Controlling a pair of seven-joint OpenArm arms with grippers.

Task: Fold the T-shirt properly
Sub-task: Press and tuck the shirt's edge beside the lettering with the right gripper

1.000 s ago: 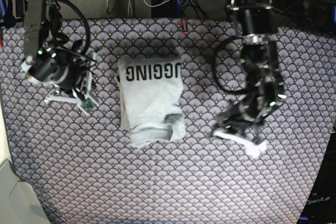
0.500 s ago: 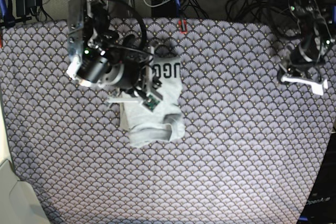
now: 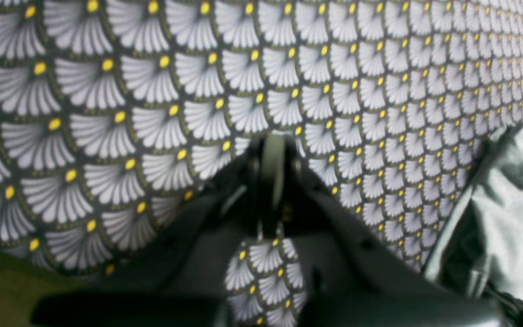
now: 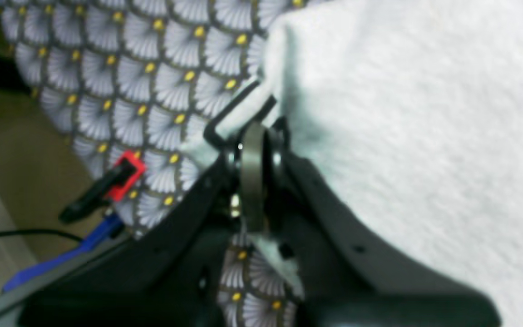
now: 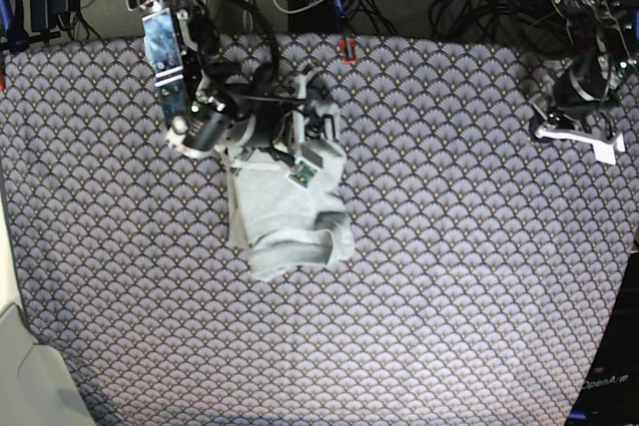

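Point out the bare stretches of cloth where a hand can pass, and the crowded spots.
Free: the patterned cloth between the T-shirt and the left gripper, and the whole near strip below the shirt. Crowded: the shirt's far edge, under the right gripper.

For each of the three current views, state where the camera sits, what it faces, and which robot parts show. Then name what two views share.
Base: overhead, looking down on the fan-patterned cloth, T-shirt and both arms.
Left wrist: on the left arm, facing the cloth past the shut left gripper.
Right wrist: on the right arm, facing the T-shirt past the shut right gripper at its edge.
Shared: base and right wrist both show the red clip.
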